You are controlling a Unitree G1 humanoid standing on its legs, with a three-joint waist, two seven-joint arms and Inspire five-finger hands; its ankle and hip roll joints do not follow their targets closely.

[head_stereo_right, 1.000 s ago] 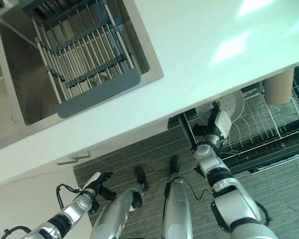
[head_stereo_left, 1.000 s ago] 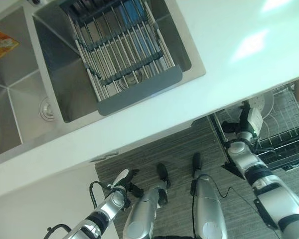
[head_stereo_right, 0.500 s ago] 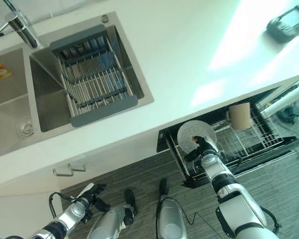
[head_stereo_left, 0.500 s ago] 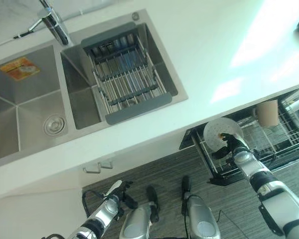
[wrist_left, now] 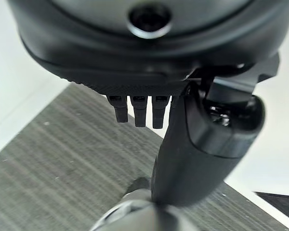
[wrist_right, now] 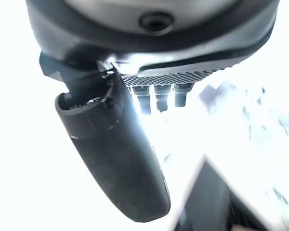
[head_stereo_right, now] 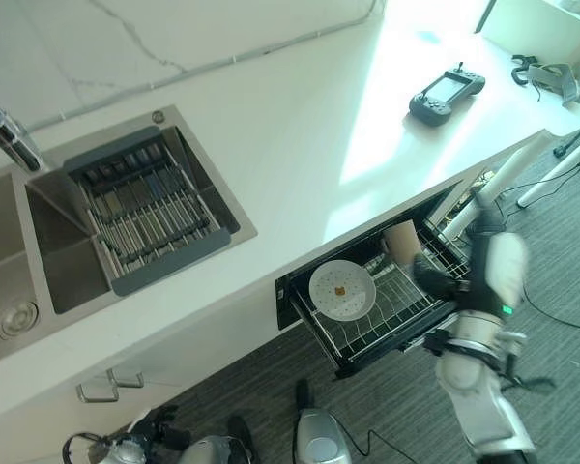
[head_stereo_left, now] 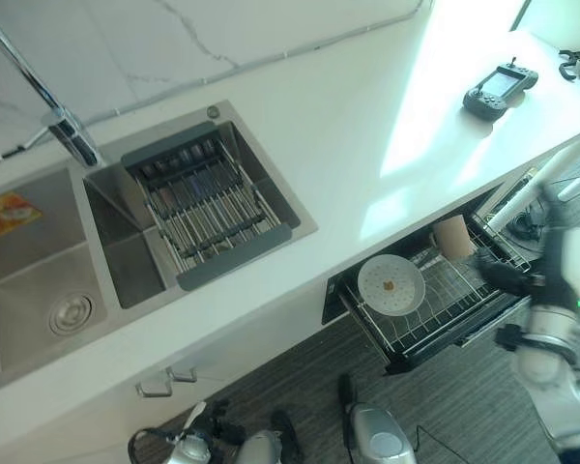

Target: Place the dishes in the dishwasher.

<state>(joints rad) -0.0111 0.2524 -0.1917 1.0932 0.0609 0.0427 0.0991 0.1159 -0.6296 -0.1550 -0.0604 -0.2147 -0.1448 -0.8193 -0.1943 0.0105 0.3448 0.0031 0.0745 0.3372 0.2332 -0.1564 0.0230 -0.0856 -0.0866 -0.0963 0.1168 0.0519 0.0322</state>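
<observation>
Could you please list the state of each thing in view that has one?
Dishwasher rack: pulled out below the counter.
Plate: lying in the rack, small orange smear on it.
Cup: standing in the rack.
Sink rack: set across the sink basin.
Right hand: beside the rack, holding nothing.
Left hand: low by the floor.

eyes: head, looking down, share sink (head_stereo_left: pixel 126 261) | wrists: close, along hands

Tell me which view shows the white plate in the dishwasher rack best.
The right eye view: the white plate lies flat in the pulled-out rack, whole and unobstructed. The left eye view shows the same plate just as whole, closer to the counter's edge. I cannot make it out in either wrist view.
</observation>
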